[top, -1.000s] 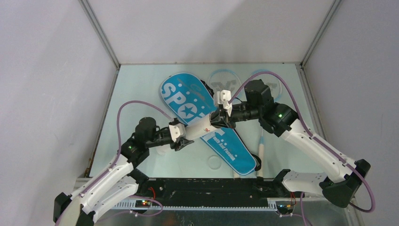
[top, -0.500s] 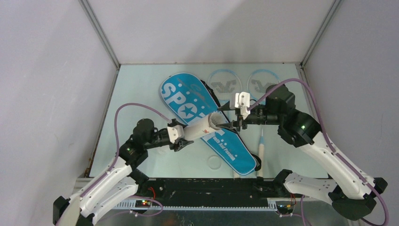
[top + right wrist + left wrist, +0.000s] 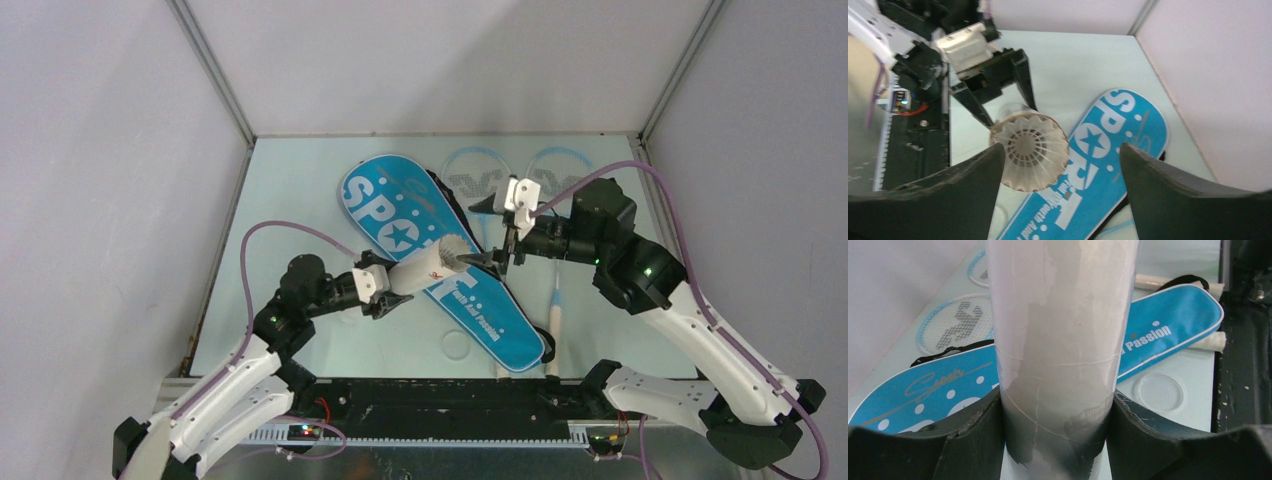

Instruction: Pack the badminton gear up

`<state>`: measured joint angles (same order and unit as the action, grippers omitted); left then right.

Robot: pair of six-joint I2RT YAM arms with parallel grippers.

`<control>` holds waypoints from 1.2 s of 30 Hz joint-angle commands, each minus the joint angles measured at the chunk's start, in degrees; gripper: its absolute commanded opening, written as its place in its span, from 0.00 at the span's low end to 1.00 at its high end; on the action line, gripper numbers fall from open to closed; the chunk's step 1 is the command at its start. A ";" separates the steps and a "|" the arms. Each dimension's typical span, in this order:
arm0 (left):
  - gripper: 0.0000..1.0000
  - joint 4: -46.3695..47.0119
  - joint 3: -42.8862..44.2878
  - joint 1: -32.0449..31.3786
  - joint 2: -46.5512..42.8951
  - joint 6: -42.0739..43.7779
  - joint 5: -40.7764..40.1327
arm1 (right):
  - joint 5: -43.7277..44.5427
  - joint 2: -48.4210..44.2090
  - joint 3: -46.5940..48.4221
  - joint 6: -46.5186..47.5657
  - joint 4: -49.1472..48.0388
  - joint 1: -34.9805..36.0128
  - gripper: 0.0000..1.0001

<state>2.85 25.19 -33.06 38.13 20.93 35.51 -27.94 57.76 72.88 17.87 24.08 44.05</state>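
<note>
Over the table, from the top camera, you had the left gripper (image 3: 390,286) clamped on the near end of the white tube (image 3: 425,268). The tube's mouth reached out above the blue bag (image 3: 390,205) toward the right gripper (image 3: 488,235), whose jaws stood wide and held nothing. A shuttlecock (image 3: 456,250) showed as a feather ring at that mouth. The rackets (image 3: 480,180) lay unpacked beyond the bag, and a clear round lid (image 3: 457,345) sat loose near the bag's narrow end. At the left wrist, both fingers (image 3: 973,440) pressed the tube (image 3: 1063,340) low down, so most of its length hung unsupported; a jolt could have swung or twisted it in the grip. At the right wrist, the open gripper (image 3: 1063,167) faced the shuttlecock (image 3: 1030,147), which was apart from both pads. Its skirt looked proud of the rim, probably not fully seated. With no lid on, tipping the mouth downward risked it sliding out onto the bag (image 3: 1118,150). A careless push from you could also have crushed the feathers.
</note>
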 commanded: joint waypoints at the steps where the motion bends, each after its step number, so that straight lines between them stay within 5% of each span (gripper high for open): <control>1: 0.38 12.61 -1.89 -0.25 -3.32 -6.50 -7.48 | 9.34 -2.87 -1.41 -5.39 -8.31 -0.28 0.99; 8: 0.39 23.75 -6.10 -0.25 -9.83 -15.77 -22.84 | 17.77 -10.56 -13.02 -14.57 -21.38 -2.98 0.99; 12: 0.41 32.30 -10.12 -0.25 -13.50 -23.89 -33.18 | 16.03 -11.93 -15.95 -19.36 -19.26 -5.53 0.99; 19: 0.41 35.49 -15.21 -0.25 -18.16 -27.13 -38.29 | 13.00 -6.01 -17.85 -26.22 -10.21 -6.73 0.94; 26: 0.41 31.69 -16.37 -0.25 -19.54 -27.59 -40.64 | 22.70 8.13 -19.52 -25.98 3.69 4.04 0.90; 36: 0.41 27.31 -15.83 -0.25 -19.96 -28.33 -43.43 | 29.54 19.71 -26.10 -20.63 -3.11 22.09 0.87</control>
<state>29.15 8.25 -33.10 18.94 -6.11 -5.96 -2.70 76.69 46.48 -4.82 25.17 63.59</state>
